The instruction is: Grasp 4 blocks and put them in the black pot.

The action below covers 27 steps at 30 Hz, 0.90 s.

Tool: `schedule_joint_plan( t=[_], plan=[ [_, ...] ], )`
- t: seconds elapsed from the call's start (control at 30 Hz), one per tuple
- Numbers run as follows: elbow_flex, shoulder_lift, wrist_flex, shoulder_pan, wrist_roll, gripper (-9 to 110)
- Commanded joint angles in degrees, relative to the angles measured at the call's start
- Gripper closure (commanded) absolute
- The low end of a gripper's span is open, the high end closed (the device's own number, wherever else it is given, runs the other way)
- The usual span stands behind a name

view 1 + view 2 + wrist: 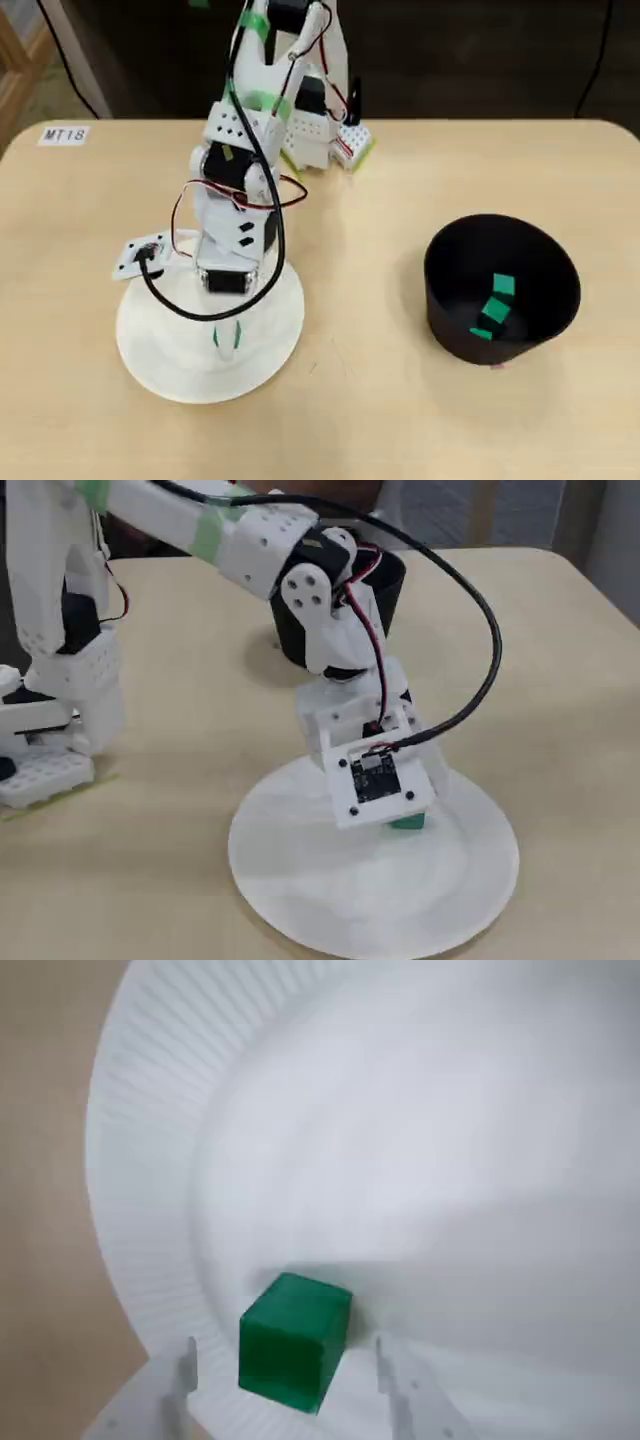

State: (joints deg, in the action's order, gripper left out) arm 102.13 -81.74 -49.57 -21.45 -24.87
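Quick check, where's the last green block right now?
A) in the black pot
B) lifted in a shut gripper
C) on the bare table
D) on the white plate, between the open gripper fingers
D: the wrist view shows the block sitting on the plate with the gripper fingers apart on either side, not touching it.

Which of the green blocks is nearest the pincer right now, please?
The lone block on the white plate, sitting between the open pincer fingers. The other blocks visible already lie inside the black pot.
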Motion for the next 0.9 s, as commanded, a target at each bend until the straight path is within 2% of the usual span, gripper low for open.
schedule_joint_plan(
  t=[0.0, 0.33, 0.67, 0.87],
  plan=[
    [-3.25, 0.44, 0.7, -0.09, 0.09, 78],
    [-8.0, 4.48, 1.14, -0.18, 0.18, 85],
    [-11.6, 8.17, 1.05, 0.44, 0.88, 103],
    [-12.3, 6.5, -0.09, 0.7, 0.62, 104]
  ],
)
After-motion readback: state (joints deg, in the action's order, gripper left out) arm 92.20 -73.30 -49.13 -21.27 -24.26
